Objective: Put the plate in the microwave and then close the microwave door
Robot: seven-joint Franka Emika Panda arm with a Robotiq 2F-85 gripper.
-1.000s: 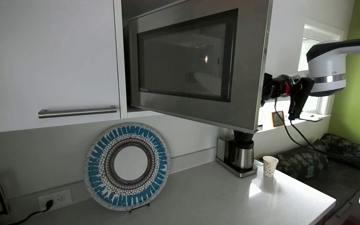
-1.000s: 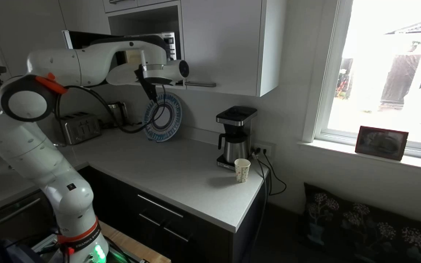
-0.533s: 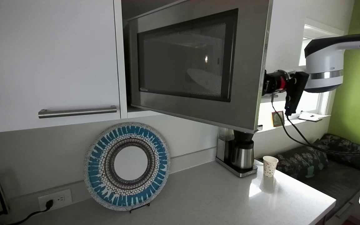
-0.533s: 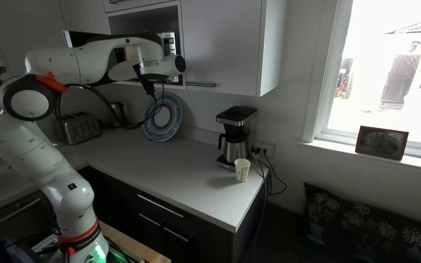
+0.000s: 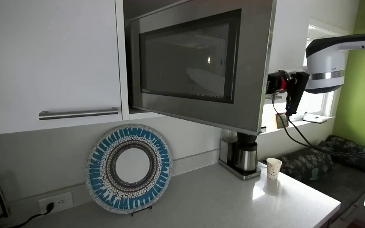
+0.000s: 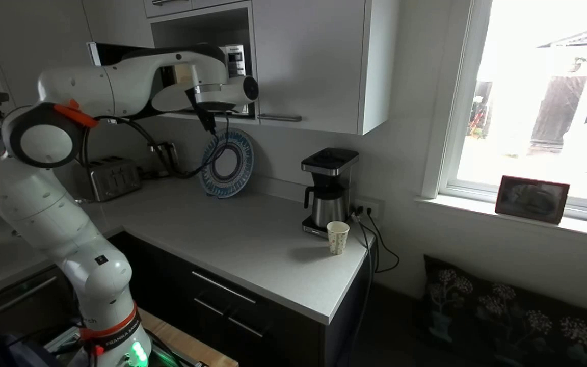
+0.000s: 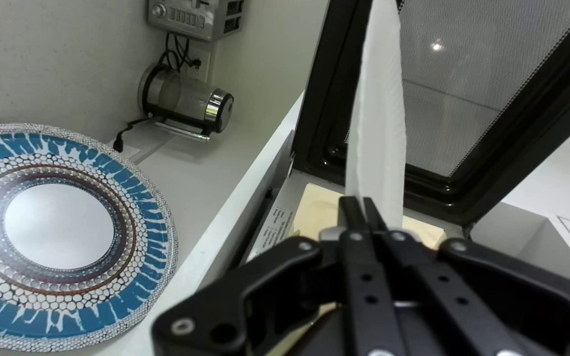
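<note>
You've got the plate [image 7: 379, 113], and the jaws of your gripper [image 7: 363, 203] are almost together, only its thin rim pinched between the tips! Look at that angle: in the wrist view it's nearly edge-on, a long blade running from the fingertips up and out through the top, leaning a touch right at the far end. In an exterior view the plate [image 6: 174, 98] flattens into an oval under the arm [image 6: 133, 84], its long axis close to level, tipped slightly up to the right, that end hidden. In an exterior view, through the tinted glass of the microwave door [image 5: 182, 60], you catch it as a dim, pale shape slanting down to the right. That door stands wide open, and you're on its inner side, in front of the microwave [image 6: 236, 60]; I can't tell whether any of the plate is past the opening. And what a clean look: plain white, smooth, unpatterned, faint shading along its length. Below, well apart, the blue-and-white ring plate [image 5: 133, 168] stands on edge on the counter [image 5: 208, 196].
</note>
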